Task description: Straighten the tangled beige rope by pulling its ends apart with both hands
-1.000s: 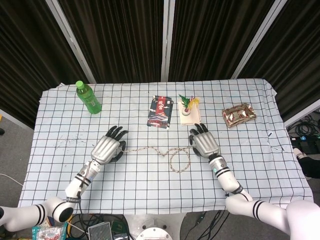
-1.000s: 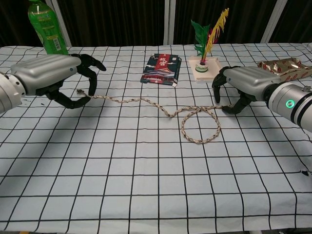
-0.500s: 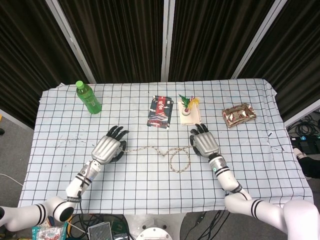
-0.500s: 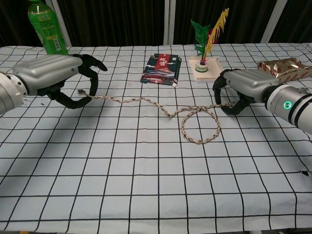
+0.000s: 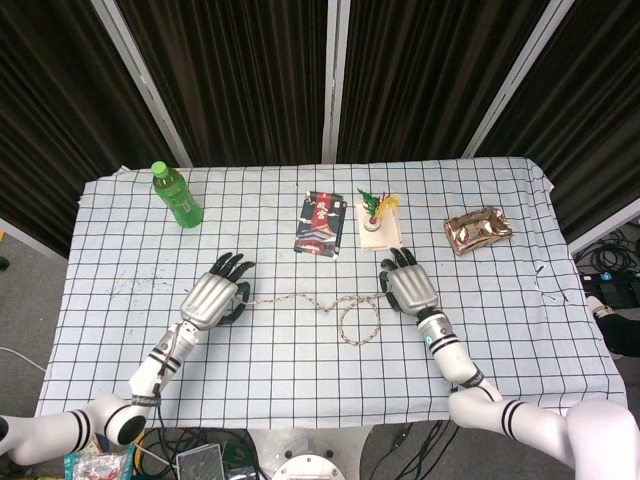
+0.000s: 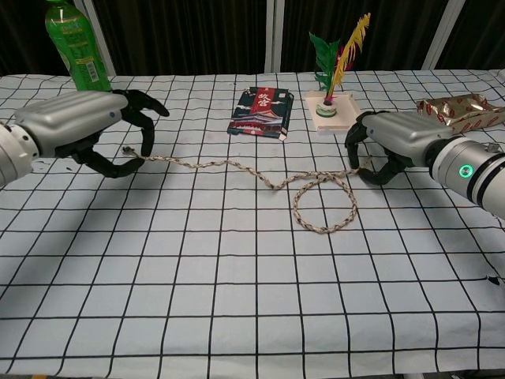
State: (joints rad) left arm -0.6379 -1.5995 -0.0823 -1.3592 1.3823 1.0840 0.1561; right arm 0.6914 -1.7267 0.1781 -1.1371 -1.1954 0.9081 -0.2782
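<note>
The beige rope [image 5: 290,297] [image 6: 205,163] lies across the middle of the checked table, wavy on its left half. Just before its right end it curls into a single loop [image 5: 345,330] [image 6: 325,229]. My left hand [image 5: 212,298] [image 6: 75,122] is at the left end and pinches it between thumb and a finger, with a short tip sticking out. At the right end, my right hand [image 5: 408,287] [image 6: 398,134] has the rope between thumb and a finger, its tip showing past them. Both hands sit low at the table surface.
A green bottle [image 5: 177,195] [image 6: 75,47] stands at the back left. Behind the rope lie a dark booklet [image 5: 320,222] [image 6: 260,110] and a feathered shuttlecock on a white tray [image 5: 373,212] [image 6: 331,103]. A gold snack packet [image 5: 478,228] [image 6: 461,106] sits at the back right.
My left hand has hardly moved, and neither has the rope's end. The right hand has shifted only a little, and the loop looks the same.
</note>
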